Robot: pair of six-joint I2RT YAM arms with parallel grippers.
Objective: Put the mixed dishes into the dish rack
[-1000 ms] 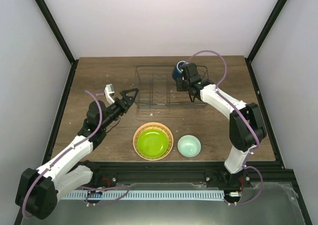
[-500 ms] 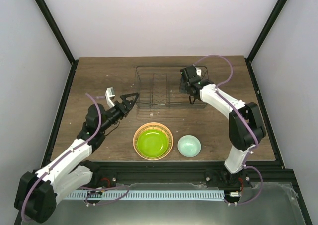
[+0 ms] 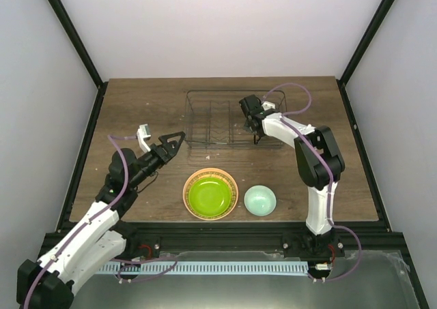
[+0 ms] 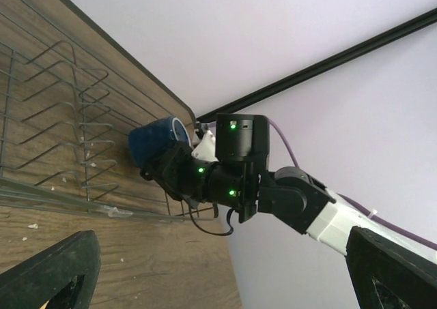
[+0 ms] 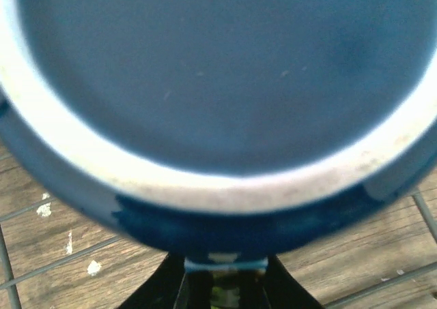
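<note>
The dark blue mug [image 4: 156,142] is held by my right gripper [image 3: 248,116] over the right half of the wire dish rack [image 3: 212,123], low among the wires. In the right wrist view the mug [image 5: 218,84] fills the frame, and the right gripper [image 5: 225,282] is shut on its lower edge. From above the gripper hides the mug. The lime-green plate [image 3: 210,194] lies on an orange woven plate [image 3: 188,184] at the front centre. The mint-green bowl [image 3: 260,200] sits right of them. My left gripper [image 3: 177,142] is open and empty, left of the rack.
The rack's upright wire dividers [image 4: 61,111] stand left of the mug. The table's back edge and black frame post [image 4: 321,63] are just behind the rack. The right arm's purple cable [image 3: 290,91] loops over the rack's right end.
My right gripper has moved down with the mug, which now sits hidden under it in the rack. My left arm has drawn back a little toward the left and front.
</note>
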